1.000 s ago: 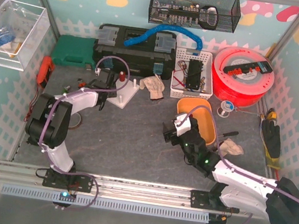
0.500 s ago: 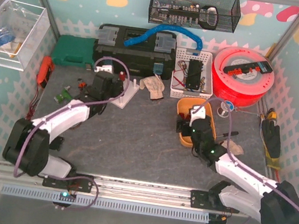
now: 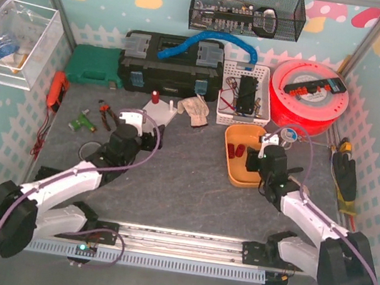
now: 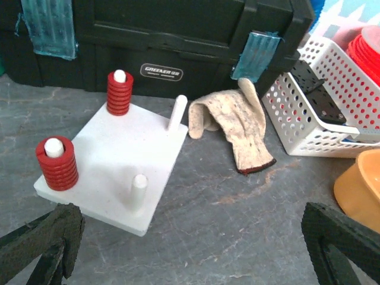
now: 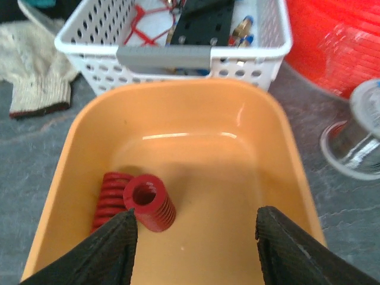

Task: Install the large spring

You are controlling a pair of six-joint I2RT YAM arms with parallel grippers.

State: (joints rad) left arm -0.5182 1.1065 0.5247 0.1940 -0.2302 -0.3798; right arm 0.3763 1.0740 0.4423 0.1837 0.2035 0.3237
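A white peg board (image 4: 113, 160) lies left of centre. A wide red spring (image 4: 56, 163) sits on its near left peg and a narrower red spring (image 4: 120, 93) on the far left peg. Two white pegs (image 4: 138, 190) stand bare. My left gripper (image 4: 190, 261) is open, just short of the board's near edge, holding nothing. In the top view it (image 3: 130, 129) covers part of the board (image 3: 160, 112). My right gripper (image 5: 199, 249) is open over the orange tray (image 5: 279, 136). Two red springs (image 5: 149, 202) lie in the tray by the left finger (image 5: 110, 249), neither gripped.
A black toolbox (image 3: 169, 67) and a green case (image 3: 93, 69) stand behind the board. A cloth glove (image 3: 195, 107) lies beside it. A white basket (image 3: 245, 93), a red spool (image 3: 309, 96) and a small wire reel (image 3: 288, 136) ring the tray (image 3: 242, 180). Pliers (image 3: 105, 109) lie at left.
My left gripper has drawn back from the peg board toward the near side and opened wide. The right arm has swung right over the orange tray, its jaws narrowing somewhat.
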